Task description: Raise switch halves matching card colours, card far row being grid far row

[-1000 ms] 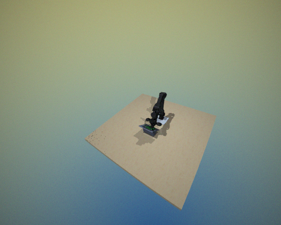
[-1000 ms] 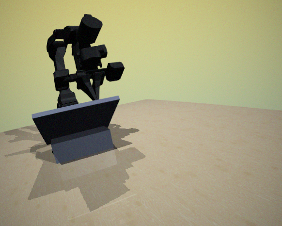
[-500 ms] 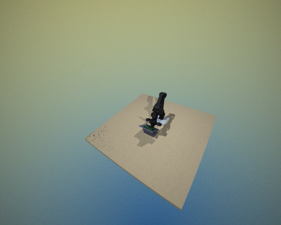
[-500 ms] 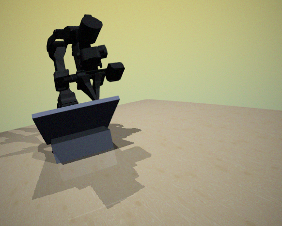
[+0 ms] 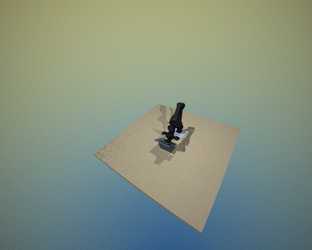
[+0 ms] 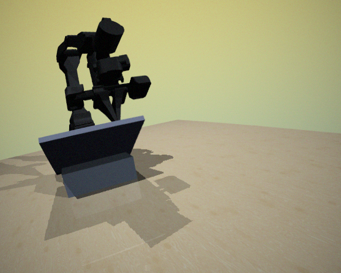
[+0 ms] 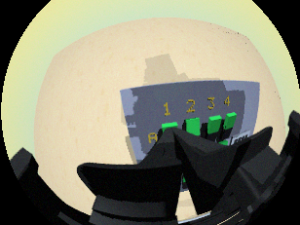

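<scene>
Bare tan tabletop (image 6: 253,190) surrounds the tilted switch panel (image 7: 149,107), which leans toward the arm so its numbered green switches (image 7: 190,124) face me, and I keep my gripper (image 7: 177,150) pinched shut and empty, a blunt tip for pressing.

On the panel (image 7: 142,117) in your wrist view you can read yellow column numbers 1, 2, 3 and 4 in a row just above the green switches (image 7: 192,124). A yellow mark left of them reads A.
</scene>
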You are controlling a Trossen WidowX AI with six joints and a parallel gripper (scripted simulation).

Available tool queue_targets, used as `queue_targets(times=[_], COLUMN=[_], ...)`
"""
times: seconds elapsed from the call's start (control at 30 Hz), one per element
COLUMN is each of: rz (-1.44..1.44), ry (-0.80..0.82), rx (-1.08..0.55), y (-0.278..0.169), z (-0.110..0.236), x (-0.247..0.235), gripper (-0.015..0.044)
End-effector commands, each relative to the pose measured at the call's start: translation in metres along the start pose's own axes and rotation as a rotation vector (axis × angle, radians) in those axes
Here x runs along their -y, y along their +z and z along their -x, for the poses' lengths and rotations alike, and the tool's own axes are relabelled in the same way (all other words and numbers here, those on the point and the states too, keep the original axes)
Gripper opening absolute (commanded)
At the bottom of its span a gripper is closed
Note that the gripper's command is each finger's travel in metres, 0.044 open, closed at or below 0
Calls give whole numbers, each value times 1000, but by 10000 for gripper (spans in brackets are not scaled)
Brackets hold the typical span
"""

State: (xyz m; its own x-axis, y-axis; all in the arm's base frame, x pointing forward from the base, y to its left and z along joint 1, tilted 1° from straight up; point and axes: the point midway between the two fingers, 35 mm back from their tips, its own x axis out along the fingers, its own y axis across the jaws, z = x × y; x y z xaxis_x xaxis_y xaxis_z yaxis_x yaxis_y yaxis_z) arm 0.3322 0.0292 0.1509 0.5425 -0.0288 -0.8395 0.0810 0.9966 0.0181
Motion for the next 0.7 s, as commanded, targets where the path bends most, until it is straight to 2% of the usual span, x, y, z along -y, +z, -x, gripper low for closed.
queue_targets(times=[0.0, 0.67], rz=[4, 0], ry=[3, 0], rx=[-2, 1], y=[-1, 0], z=[-1, 0], x=[0, 0], gripper=[0, 0])
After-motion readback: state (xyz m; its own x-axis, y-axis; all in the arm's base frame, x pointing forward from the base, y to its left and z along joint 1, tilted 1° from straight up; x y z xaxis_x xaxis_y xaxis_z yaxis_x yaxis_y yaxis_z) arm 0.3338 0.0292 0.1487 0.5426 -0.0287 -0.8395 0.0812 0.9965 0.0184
